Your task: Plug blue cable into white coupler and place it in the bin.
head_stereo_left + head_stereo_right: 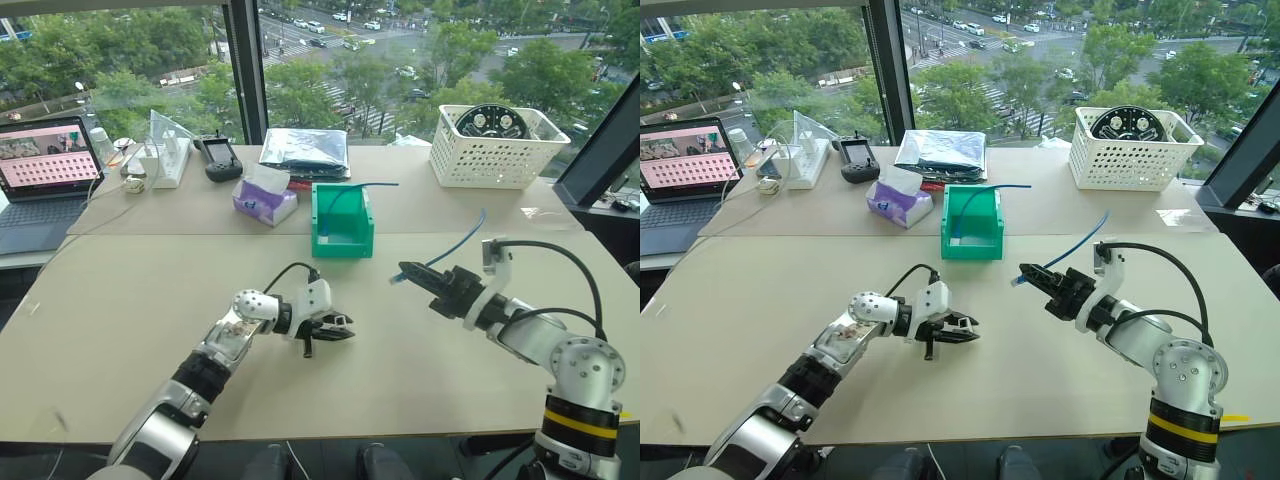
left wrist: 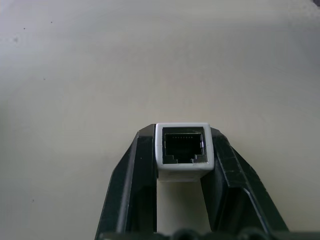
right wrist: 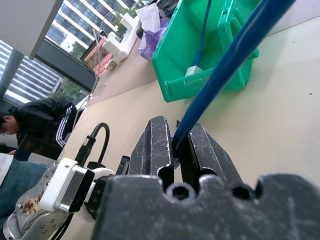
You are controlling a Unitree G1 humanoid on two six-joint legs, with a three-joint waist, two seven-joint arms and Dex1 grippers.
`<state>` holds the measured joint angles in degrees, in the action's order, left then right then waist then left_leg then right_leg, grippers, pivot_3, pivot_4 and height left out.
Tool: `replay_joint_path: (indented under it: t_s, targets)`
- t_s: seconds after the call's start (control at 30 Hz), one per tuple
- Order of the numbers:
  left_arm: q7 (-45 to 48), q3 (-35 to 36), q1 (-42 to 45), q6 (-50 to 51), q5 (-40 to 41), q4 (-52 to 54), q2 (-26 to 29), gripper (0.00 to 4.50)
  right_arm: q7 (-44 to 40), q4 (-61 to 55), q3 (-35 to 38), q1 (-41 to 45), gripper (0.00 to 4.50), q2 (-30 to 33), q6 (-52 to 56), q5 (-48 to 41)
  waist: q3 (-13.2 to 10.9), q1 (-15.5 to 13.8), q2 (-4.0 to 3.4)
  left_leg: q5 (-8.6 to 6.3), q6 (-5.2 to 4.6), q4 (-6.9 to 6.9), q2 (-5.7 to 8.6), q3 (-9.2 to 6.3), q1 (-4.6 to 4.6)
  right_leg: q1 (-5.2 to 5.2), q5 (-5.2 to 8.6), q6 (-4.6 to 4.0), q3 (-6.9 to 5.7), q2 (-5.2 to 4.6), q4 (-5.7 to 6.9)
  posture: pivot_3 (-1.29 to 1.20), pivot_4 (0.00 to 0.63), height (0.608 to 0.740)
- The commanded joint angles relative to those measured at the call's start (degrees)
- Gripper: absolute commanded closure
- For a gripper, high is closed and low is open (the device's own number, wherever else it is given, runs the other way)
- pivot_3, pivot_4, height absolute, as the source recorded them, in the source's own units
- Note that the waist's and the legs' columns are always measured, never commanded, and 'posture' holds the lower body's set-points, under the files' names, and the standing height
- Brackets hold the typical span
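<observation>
The white coupler [image 2: 184, 150] is clamped between the two black fingers of my left gripper [image 1: 340, 327], its dark socket facing back toward the wrist camera. That gripper hovers low over the middle of the beige table [image 1: 130, 320], pointing right. Across a short gap, my right gripper [image 1: 404, 272] is shut on the blue cable [image 1: 1085, 235] and points left toward the left one. The cable's plug end pokes just past the fingertips, and the cord trails up and back behind the hand. The green bin [image 1: 342, 238] stands farther back at centre.
In the bin lies another blue cord [image 3: 202, 35] with a small white block. A purple tissue pack [image 1: 264, 201] sits to its left and a white basket [image 1: 495, 150] at back right. A laptop [image 1: 45, 165] stands far left. A seated person [image 3: 40, 125] is beyond the table's left side.
</observation>
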<state>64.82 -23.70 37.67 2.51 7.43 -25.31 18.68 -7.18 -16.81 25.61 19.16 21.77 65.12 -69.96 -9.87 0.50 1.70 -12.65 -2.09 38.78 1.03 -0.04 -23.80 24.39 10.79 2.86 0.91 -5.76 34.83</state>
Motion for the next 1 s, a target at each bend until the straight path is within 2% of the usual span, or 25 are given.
replay_joint_path:
  t_s: [0.03,0.1,0.13,0.37,0.97,1.0]
  targets:
    - [2.42,-0.07,1.02,-1.53,-1.04,-3.33,-1.31,3.79,1.33,-2.98,1.83,-0.59,4.5,1.17,-2.35,-2.92,0.0,-0.04,0.0,0.0,0.0,0.0,0.0,0.0,0.0,0.0,0.0,0.0,0.0,-0.01,0.01,0.0,0.15,0.74]
    - [3.23,0.13,1.23,-1.45,-1.13,-4.17,-1.97,2.79,1.9,-3.35,1.86,-1.05,4.5,1.62,-2.85,-3.57,0.0,-0.17,0.0,0.0,0.0,0.0,0.01,-0.01,0.01,-0.02,0.0,0.0,0.0,-0.02,0.01,0.0,0.15,0.74]
    - [3.49,0.26,1.3,-1.37,-1.19,-4.43,-2.22,2.63,2.11,-3.45,1.82,-1.21,4.5,1.82,-3.05,-3.84,0.0,-0.22,0.0,0.0,0.0,0.01,0.01,-0.02,0.01,-0.02,-0.01,0.0,0.0,-0.03,0.01,0.0,0.15,0.74]
    - [3.25,1.06,1.24,-2.21,-2.4,-5.34,-3.03,0.07,2.86,-3.22,1.28,-1.72,4.5,3.55,-4.1,-5.54,0.0,-0.53,0.0,0.0,-0.01,0.06,0.01,-0.02,0.02,-0.05,0.03,0.1,-0.01,-0.04,0.02,0.0,0.15,0.74]
    - [0.45,2.71,-2.27,-3.3,-4.86,-5.24,-1.01,0.02,1.6,-0.12,-1.29,0.7,4.5,6.41,-4.77,-5.94,0.01,-0.17,0.0,0.0,-0.01,0.05,-0.02,-0.03,0.06,-0.07,0.03,0.09,0.0,-0.01,0.05,0.0,0.15,0.74]
    - [0.1,3.03,-2.18,-3.47,-4.8,-5.75,-1.09,0.28,1.59,-0.04,-1.41,0.8,4.5,6.53,-4.79,-5.95,0.01,-0.17,0.0,0.0,-0.01,0.05,-0.02,-0.03,0.07,-0.08,0.03,0.09,0.0,-0.01,0.05,0.0,0.15,0.74]
